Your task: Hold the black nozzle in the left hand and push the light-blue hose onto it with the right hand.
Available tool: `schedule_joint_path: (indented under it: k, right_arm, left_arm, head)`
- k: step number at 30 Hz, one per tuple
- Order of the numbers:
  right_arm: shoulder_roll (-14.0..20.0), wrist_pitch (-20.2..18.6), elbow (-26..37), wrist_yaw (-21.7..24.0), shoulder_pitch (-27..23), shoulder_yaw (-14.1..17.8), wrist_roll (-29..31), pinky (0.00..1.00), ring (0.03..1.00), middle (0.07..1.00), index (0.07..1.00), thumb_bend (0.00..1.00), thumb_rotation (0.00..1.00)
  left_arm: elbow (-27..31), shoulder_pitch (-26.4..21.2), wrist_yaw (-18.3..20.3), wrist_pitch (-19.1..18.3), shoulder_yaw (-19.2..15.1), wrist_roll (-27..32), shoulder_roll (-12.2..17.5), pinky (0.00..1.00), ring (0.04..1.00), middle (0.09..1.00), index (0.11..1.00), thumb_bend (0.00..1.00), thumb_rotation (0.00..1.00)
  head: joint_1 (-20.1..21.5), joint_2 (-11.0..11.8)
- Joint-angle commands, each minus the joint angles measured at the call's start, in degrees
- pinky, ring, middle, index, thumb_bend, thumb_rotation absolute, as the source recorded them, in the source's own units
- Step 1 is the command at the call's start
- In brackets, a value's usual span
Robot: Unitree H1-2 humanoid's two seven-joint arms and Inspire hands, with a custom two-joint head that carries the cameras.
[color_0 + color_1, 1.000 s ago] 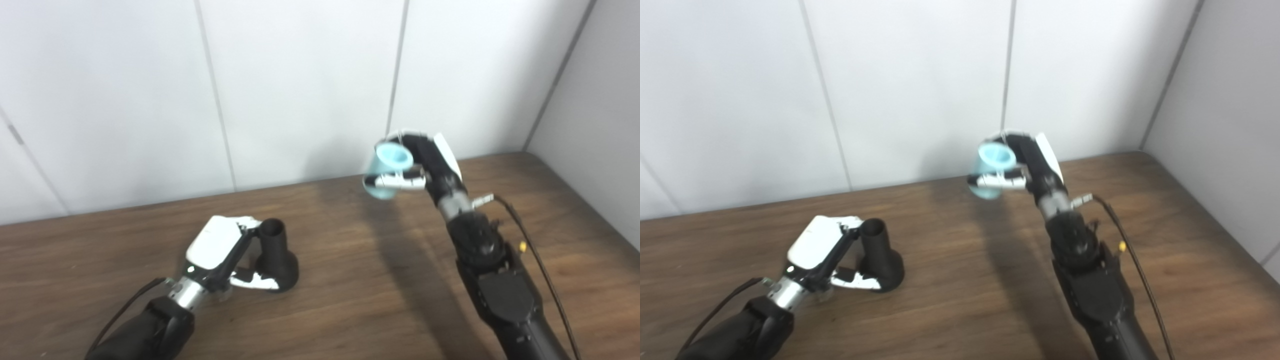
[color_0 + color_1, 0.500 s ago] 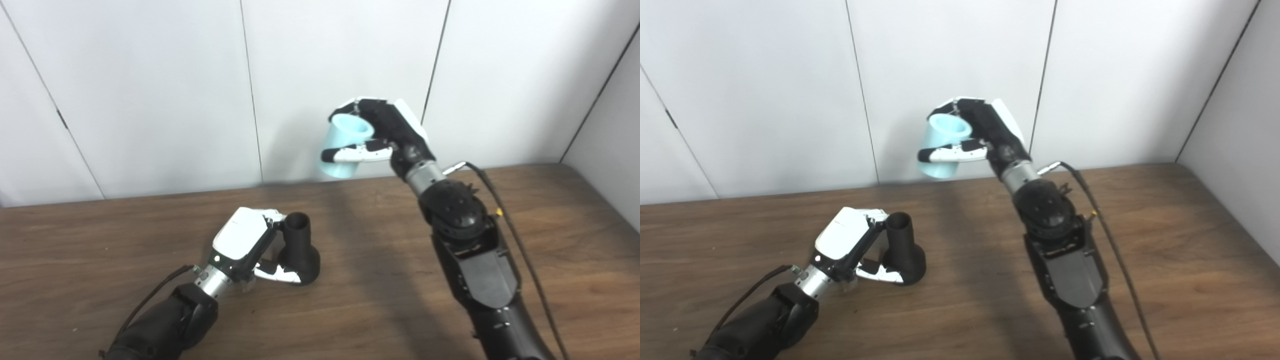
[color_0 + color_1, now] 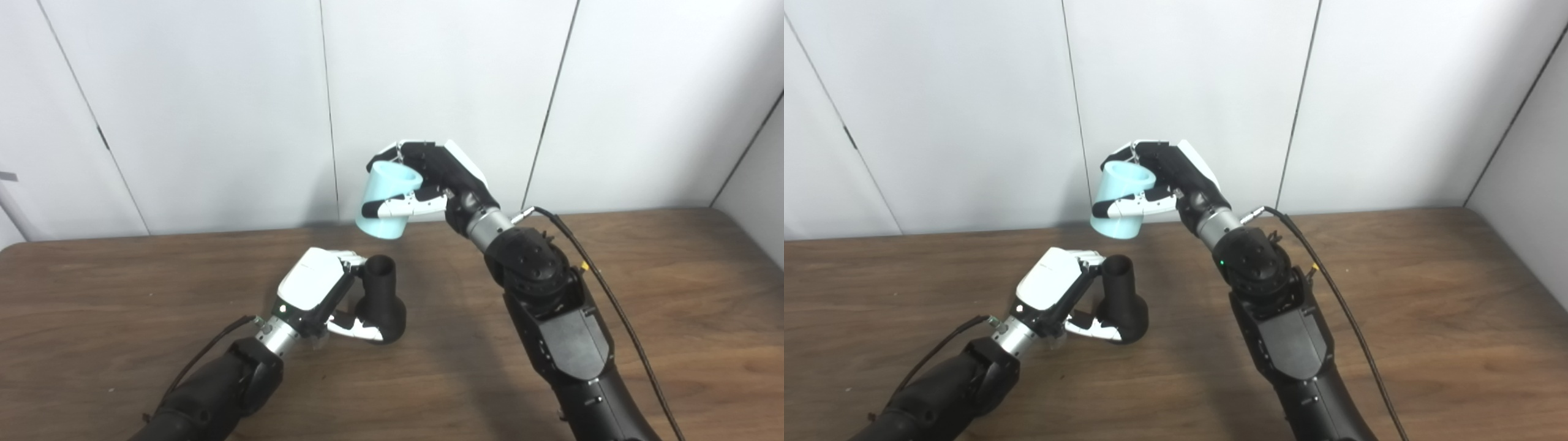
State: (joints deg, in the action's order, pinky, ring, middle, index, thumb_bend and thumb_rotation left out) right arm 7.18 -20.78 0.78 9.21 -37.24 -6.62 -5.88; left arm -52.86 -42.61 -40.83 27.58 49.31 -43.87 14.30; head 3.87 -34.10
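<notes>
- The left hand (image 3: 315, 293) is seen nearest, low over the brown wooden desk (image 3: 674, 294), with its white back turned up and its arm coming in from the lower left.
- The black nozzle (image 3: 381, 300) is gripped by that hand: the fingers are closed round the upper neck and the thumb is laid across the wide base.
- The nozzle is stood on the desk, roughly upright with a slight lean, just to the right of the hand's palm.
- The nozzle is shown as matt black, with a broad rounded base that narrows to a straight tube, and its open round mouth is turned upward.
- Farther back and higher, the right hand (image 3: 438, 184) is held in the air in front of the white wall panels (image 3: 184, 110), its arm rising from the lower right.
- The light-blue hose (image 3: 387, 201) is clasped in this hand, with the thumb laid across its near side and the fingers wrapped over the top and far side.
- The hose is seen as a short, pale-blue, smooth-walled tube piece, tilted, with one open end turned up toward the fingers and the other end pointed down and to the left.
- The hose is held above the nozzle, slightly behind it, and is kept clear of it; a gap is visible between the lower rim of the hose and the nozzle's mouth.
</notes>
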Motion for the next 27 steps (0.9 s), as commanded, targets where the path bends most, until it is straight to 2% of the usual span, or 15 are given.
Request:
schedule_joint_path:
  k: [1, 7, 13, 20, 27]
  right_arm:
    - [0.89, 3.3, 0.81, 0.47, -3.87, -1.19, -1.54, 0.34, 0.436, 0.496, 0.509, 0.5, 0.0]
    - [1.82, 5.26, -0.39, 1.81, -3.21, -2.51, -2.12, 0.33, 0.435, 0.497, 0.506, 0.5, 0.0]
    - [3.11, 4.56, -0.06, 3.34, -2.69, -3.61, -3.22, 0.39, 0.459, 0.485, 0.486, 0.5, 0.0]
    - [4.7, 4.43, 0.33, 5.24, -2.24, -4.86, -3.24, 0.38, 0.455, 0.486, 0.49, 0.5, 0.0]
    - [5.83, 4.42, 0.99, 6.72, -2.06, -5.34, -3.51, 0.37, 0.455, 0.486, 0.485, 0.5, 0.0]
  left_arm:
    - [-6.23, 10.69, 1.77, -0.67, 4.23, -3.6, -3.58, 0.47, 0.56, 0.468, 0.486, 0.53, 0.0]
    - [-5.53, 10.95, 2.8, -0.7, 3.68, -3.73, -3.73, 0.49, 0.57, 0.502, 0.464, 0.53, 0.0]
    - [-4.34, 11.27, 4.14, -0.68, 3.27, -2.75, -3.52, 0.48, 0.569, 0.491, 0.473, 0.53, 0.0]
    - [-4.46, 11.21, 3.17, -0.68, 3.45, -3.3, -3.31, 0.47, 0.561, 0.491, 0.474, 0.53, 0.0]
    - [-3.78, 11.32, 4.36, -0.67, 3.21, -2.6, -2.99, 0.48, 0.568, 0.493, 0.475, 0.53, 0.0]
  head:
    - [0.05, -0.14]
    - [-0.49, -0.87]
    - [-1.01, -1.47]
    - [-1.01, -1.82]
    - [-1.03, -2.27]
